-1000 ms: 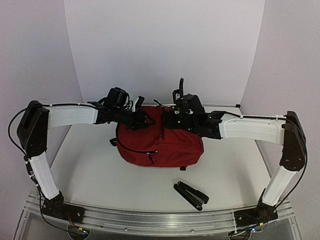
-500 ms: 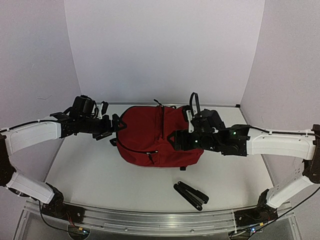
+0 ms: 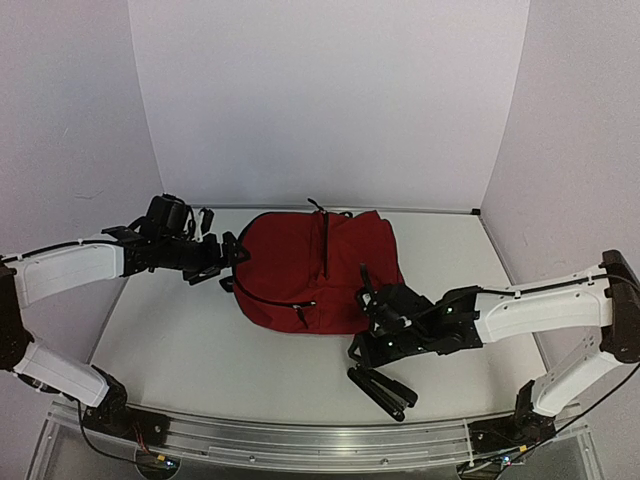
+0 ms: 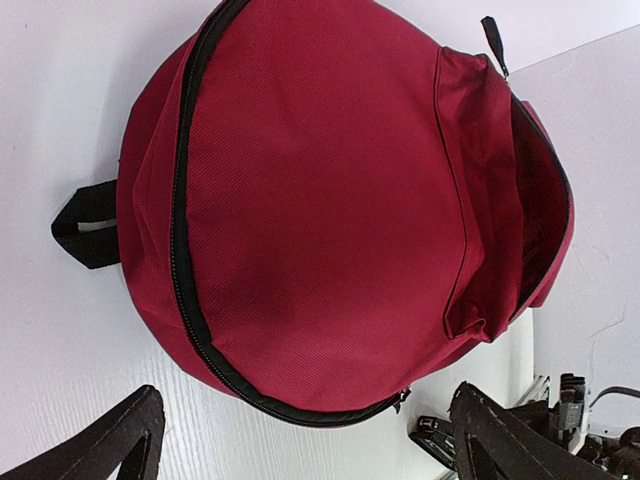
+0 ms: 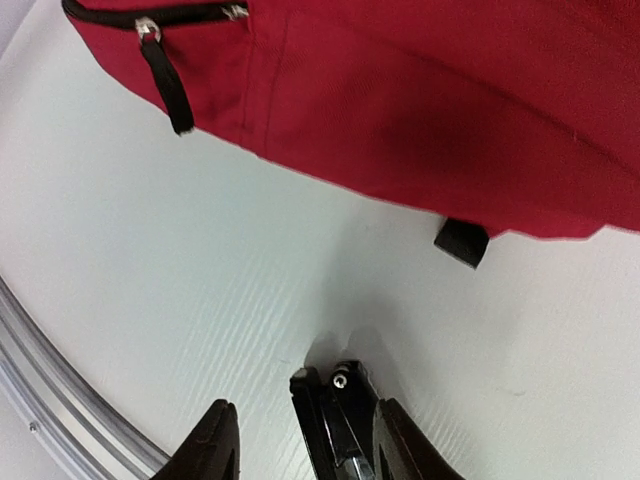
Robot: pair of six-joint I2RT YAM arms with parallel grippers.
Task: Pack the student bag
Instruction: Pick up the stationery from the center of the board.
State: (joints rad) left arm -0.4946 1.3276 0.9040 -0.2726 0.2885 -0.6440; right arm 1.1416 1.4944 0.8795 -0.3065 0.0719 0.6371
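The student bag [image 3: 318,268] is dark red with black zippers and lies flat on the white table; its top pocket [image 4: 545,210] gapes open. My left gripper [image 3: 233,255] stands wide open just left of the bag and touches nothing; its fingers [image 4: 110,450] frame the bag's zipped side in the left wrist view. A black stapler [image 3: 385,392] lies in front of the bag. My right gripper [image 3: 362,352] is low over the stapler's far end [image 5: 335,410], which shows between the fingers in the right wrist view. The right finger [image 5: 410,445] is above it and the left finger stands apart.
A black strap loop [image 4: 88,225] sticks out on the bag's left side, and a small black tab [image 5: 462,242] pokes from under its front edge. The metal rail [image 3: 300,440] runs along the table's near edge. White walls close in the back and sides.
Both arms have left the top of the bag. The left drew back to the left and opened wide. The right swung down to the stapler, and its jaws stayed about half open above it.
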